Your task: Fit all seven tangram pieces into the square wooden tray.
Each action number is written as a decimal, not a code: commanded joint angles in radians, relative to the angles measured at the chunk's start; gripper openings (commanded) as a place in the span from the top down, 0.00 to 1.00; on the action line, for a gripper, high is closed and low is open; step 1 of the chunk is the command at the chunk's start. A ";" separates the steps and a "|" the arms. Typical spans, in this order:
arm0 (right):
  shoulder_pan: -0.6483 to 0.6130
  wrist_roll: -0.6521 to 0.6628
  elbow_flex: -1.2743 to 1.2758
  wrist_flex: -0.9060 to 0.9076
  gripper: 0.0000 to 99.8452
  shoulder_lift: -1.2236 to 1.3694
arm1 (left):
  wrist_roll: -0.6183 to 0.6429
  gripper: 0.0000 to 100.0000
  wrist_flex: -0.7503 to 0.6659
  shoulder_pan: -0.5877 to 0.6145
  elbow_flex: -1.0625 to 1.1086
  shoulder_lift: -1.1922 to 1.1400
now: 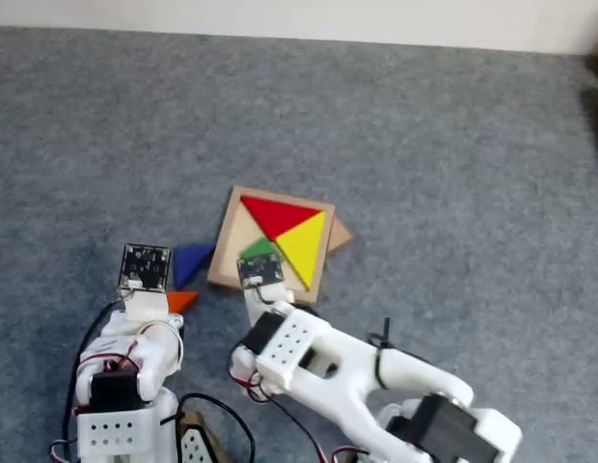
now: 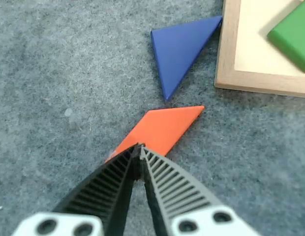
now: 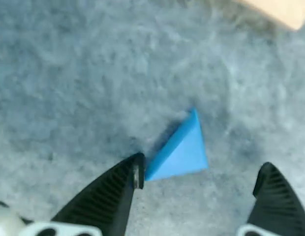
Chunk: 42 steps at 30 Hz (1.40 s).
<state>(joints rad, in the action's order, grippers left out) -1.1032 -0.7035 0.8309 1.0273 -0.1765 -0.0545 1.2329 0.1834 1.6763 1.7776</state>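
High view: the square wooden tray (image 1: 236,231) lies on the grey carpet (image 1: 434,135), just ahead of both arms. In it we log a red triangle (image 1: 278,214), a yellow triangle (image 1: 305,247) and a green piece (image 1: 258,249). Red and yellow meet along one edge, and the green piece sits beside the yellow. A dark blue triangle (image 1: 191,260) lies outside the tray, on the left arm's side. An orange parallelogram (image 1: 182,301) lies near it, closer to that arm.

Left wrist view: the left gripper (image 2: 139,150) has its jaws pressed together with nothing between them. Its tips sit over the near end of the orange parallelogram; we cannot tell whether they touch it. The dark blue triangle lies beyond the parallelogram, a small gap apart, with one corner at the tray's outer wall.

Right wrist view: the right gripper (image 3: 201,172) is spread wide. A light blue triangle (image 3: 181,150) lies flat on the carpet between the fingers. It is just beside one fingertip and well apart from the other. A corner of the tray shows farther off.
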 commanded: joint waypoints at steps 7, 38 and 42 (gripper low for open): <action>0.030 -0.002 -0.051 -0.039 0.70 0.068 | -0.008 1.00 0.002 -0.008 0.019 0.044; 0.214 0.307 -0.059 0.010 1.00 0.061 | -0.008 1.00 0.002 -0.008 0.019 0.044; 0.251 0.425 -0.059 0.010 1.00 0.018 | -0.008 1.00 0.002 -0.008 0.019 0.044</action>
<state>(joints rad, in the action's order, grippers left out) -0.9083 -0.3613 0.8109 1.0380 -0.1197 -0.0545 1.2329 0.1834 1.6763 1.7776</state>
